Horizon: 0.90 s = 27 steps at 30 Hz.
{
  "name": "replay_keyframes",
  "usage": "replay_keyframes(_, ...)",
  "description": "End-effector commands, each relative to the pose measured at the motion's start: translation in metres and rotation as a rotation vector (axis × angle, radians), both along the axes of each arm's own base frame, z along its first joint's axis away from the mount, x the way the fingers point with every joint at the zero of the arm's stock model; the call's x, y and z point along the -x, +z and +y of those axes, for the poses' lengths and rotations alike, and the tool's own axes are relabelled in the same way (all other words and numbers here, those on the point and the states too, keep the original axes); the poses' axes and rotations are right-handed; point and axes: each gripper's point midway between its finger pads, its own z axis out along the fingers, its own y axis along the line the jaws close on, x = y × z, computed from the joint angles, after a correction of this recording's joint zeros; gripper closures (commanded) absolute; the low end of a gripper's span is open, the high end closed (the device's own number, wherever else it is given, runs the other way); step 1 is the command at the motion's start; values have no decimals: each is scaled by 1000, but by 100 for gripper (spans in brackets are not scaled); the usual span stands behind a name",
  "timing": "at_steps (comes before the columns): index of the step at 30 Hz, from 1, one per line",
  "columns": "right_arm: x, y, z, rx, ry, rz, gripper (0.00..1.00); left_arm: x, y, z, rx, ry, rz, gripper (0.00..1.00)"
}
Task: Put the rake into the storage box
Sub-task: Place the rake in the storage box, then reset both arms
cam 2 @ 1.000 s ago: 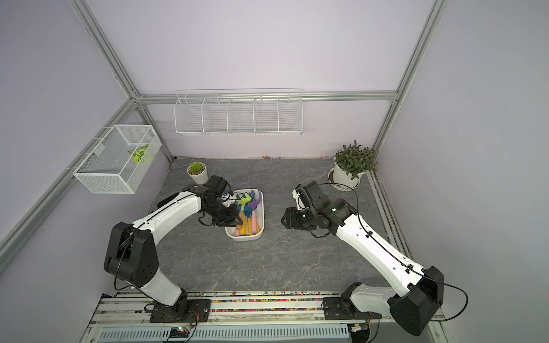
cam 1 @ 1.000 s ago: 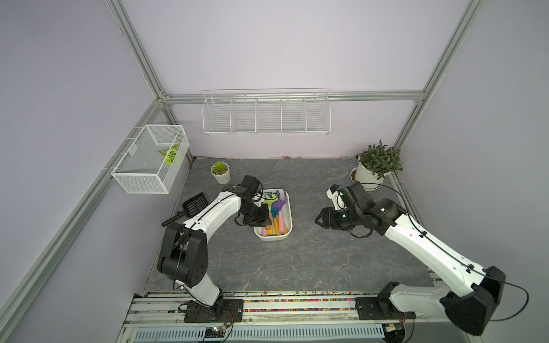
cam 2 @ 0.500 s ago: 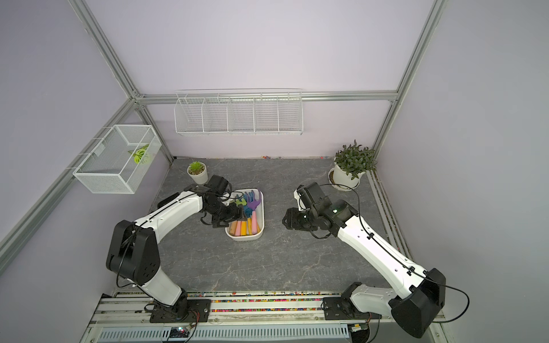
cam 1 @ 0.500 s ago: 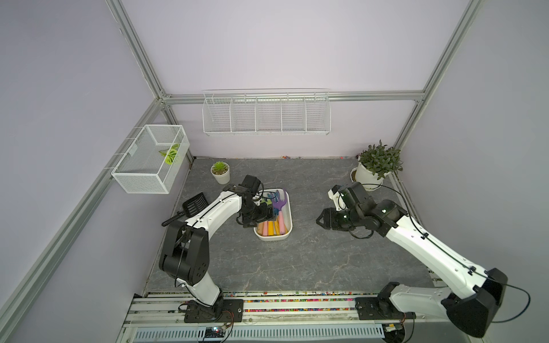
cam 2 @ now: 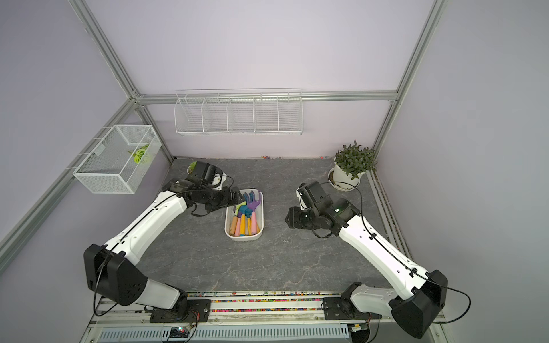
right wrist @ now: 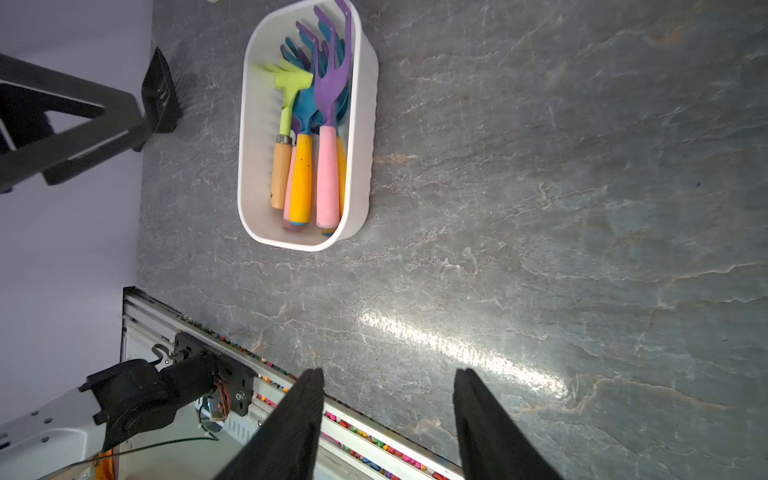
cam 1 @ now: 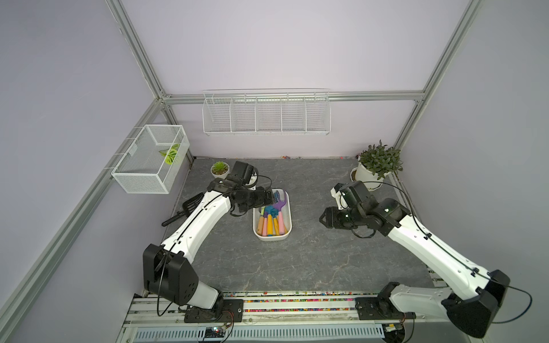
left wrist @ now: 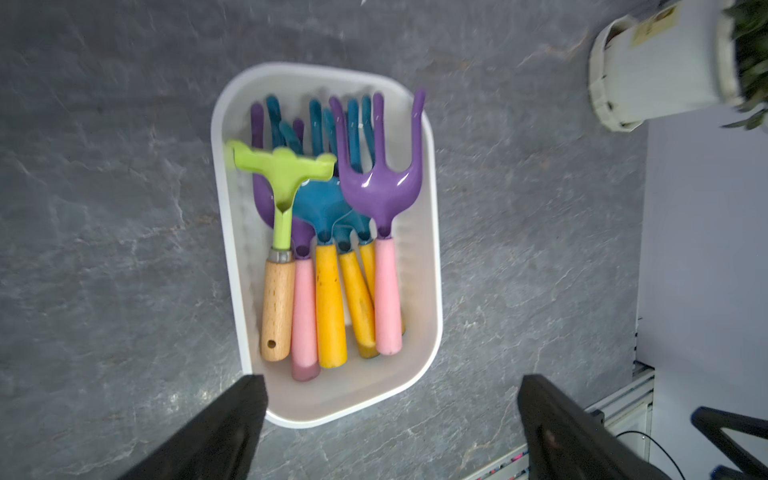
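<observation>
Snagging is the risk — the left hand [left wrist: 390,384], spread wide and empty just above the storage box [left wrist: 434,257], could catch the purple fork [left wrist: 382,187] if it dips. Lime-green rake [left wrist: 282,208] with a wooden handle lies inside, along one wall. Right hand [right wrist: 388,374], half parted, holds nothing, well apart.

Rake [left wrist: 283,165] in storage box [left wrist: 435,257]; left tool [left wrist: 390,380] at box's far end; right tool [right wrist: 388,370] well apart.

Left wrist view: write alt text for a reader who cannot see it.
A white storage box on a grey table holds a green rake beside purple and blue hand forks. The left gripper hangs open above it.
</observation>
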Motion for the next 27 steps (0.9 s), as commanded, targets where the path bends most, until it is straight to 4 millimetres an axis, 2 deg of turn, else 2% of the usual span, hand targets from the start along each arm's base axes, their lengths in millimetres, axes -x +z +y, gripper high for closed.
replay_keyframes(1,-12,33,-17,54,-17,-150,44,-14,46,4,13,14,-187,0)
replay_keyframes(7,-38,86,-50,151,-107,-417,39,-21,113,19,61,68,-522,0)
replay_keyframes(9,-46,101,-51,159,-87,-537,34,-22,125,30,70,121,-639,0)
replay_keyframes(12,-55,120,-59,200,-109,-663,16,-19,128,53,57,216,-786,0)
replay_keyframes(13,-58,121,-64,226,-129,-677,15,-15,128,60,41,236,-830,0)
replay_keyframes(14,-60,112,-68,246,-150,-681,23,-13,126,70,19,277,-865,0)
replay_keyframes(15,-67,116,-71,263,-170,-744,26,-13,125,81,0,327,-897,0)
replay_keyframes(16,-72,106,-75,288,-198,-781,27,-13,120,92,-32,375,-922,0)
replay_keyframes(18,-76,99,-80,326,-196,-846,21,-18,106,112,-109,459,-924,0)
replay_keyframes(21,-91,75,-102,360,-274,-852,21,-27,72,138,-268,507,-878,0)
replay_keyframes(27,-119,-3,-168,489,-454,-764,19,-29,-21,195,-437,584,-753,0)
